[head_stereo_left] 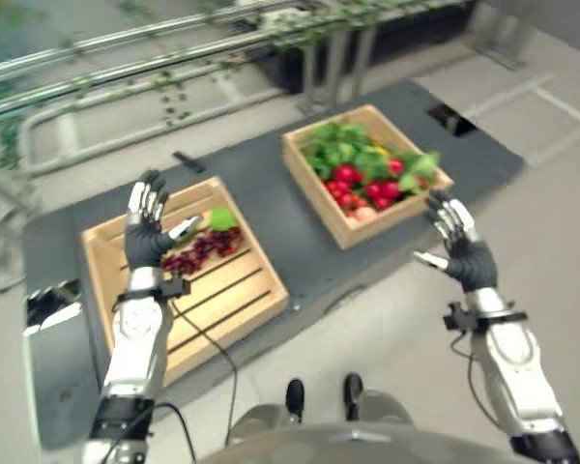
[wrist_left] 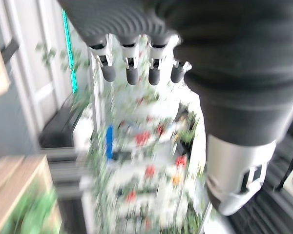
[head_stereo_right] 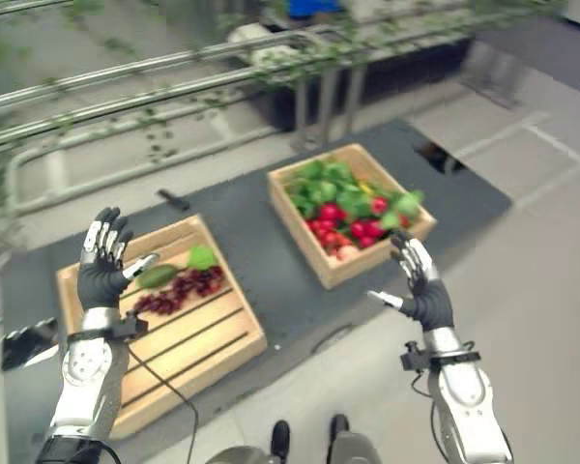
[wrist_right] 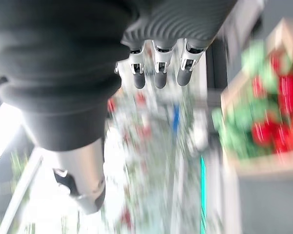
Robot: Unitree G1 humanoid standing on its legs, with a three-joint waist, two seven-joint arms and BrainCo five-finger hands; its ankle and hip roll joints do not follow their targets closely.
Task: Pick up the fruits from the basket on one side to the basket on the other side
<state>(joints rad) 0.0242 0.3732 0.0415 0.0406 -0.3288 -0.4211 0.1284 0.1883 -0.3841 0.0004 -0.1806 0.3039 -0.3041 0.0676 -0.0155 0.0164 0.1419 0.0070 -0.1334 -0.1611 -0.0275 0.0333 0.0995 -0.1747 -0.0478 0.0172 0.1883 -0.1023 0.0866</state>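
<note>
Two wooden crates sit on a dark mat (head_stereo_left: 271,184). Right crate (head_stereo_left: 362,174), near the mat's right end: heaped with red fruit (head_stereo_left: 353,184) and green leaves (head_stereo_left: 343,145), one yellow piece among them. Left crate (head_stereo_left: 188,280), slatted, at the mat's front left: dark red grapes (head_stereo_left: 198,249), a long green fruit (head_stereo_right: 158,275) and a light green piece (head_stereo_left: 222,218) along its back half; front slats bare. Bare mat lies between the crates. Left hand (head_stereo_left: 147,224) raised over the left crate, fingers straight, holding nothing. Right hand (head_stereo_left: 461,246) raised off the right crate's front corner, fingers spread, empty.
</note>
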